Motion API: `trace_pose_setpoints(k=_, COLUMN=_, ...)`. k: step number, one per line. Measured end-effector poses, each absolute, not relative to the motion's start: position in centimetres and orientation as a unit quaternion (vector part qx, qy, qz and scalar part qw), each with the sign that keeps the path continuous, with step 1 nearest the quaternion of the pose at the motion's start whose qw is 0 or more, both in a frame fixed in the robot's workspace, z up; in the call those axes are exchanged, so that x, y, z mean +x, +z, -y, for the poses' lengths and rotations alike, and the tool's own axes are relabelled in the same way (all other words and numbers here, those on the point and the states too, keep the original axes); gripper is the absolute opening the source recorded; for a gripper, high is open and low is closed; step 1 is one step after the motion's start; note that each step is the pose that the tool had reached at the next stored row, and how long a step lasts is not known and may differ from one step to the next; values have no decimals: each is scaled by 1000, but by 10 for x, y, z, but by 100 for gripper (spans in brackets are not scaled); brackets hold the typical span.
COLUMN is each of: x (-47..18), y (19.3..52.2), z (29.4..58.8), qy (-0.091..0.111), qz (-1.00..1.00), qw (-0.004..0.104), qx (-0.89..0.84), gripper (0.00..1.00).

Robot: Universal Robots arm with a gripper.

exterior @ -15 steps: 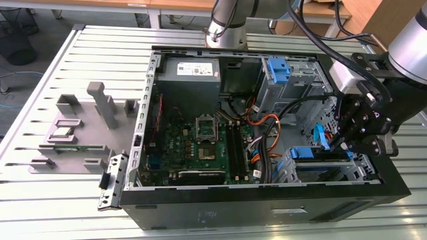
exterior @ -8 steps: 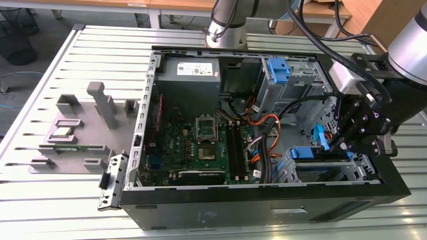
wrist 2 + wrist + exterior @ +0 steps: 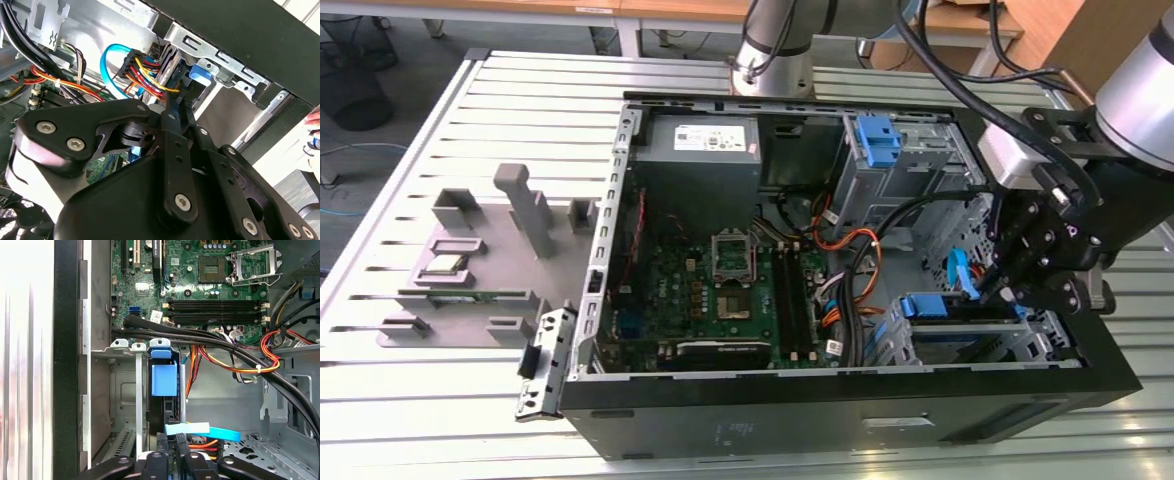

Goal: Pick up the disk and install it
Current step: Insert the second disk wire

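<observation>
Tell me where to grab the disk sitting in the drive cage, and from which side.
Judging by its pose, grip the disk by its blue handle, coming from the case's open side. It stands on edge in the cage with metal rails on either side, so only that end is exposed.

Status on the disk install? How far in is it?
Mostly done, by the look of it: the disk stands in the drive cage with its blue carrier handle showing, no longer out on the table. In hand: the pincer sits right at the disk's end, beside the blue cable. Left: whether it is fully seated, and the pincer's release, can't be judged from these views.
</observation>
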State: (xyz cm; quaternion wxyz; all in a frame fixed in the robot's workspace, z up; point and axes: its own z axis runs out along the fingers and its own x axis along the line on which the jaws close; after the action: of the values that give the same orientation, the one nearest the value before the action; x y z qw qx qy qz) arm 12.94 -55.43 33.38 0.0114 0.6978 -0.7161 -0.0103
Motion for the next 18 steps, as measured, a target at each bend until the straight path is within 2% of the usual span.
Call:
trace_pose_setpoints(k=1, x=129, y=334, z=554, qy=-10, qz=716, qw=11, qx=698, gripper=25)
trace_pose_setpoints(k=2, x=129, y=334, z=554, qy=-10, qz=716, qw=11, qx=698, gripper=25)
trace_pose_setpoints(k=3, x=129, y=334, z=554, qy=-10, qz=716, qw=11, qx=698, gripper=31)
trace_pose_setpoints(k=18, x=131, y=338, z=554, qy=-10, qz=716, qw=12, qx=698, gripper=31)
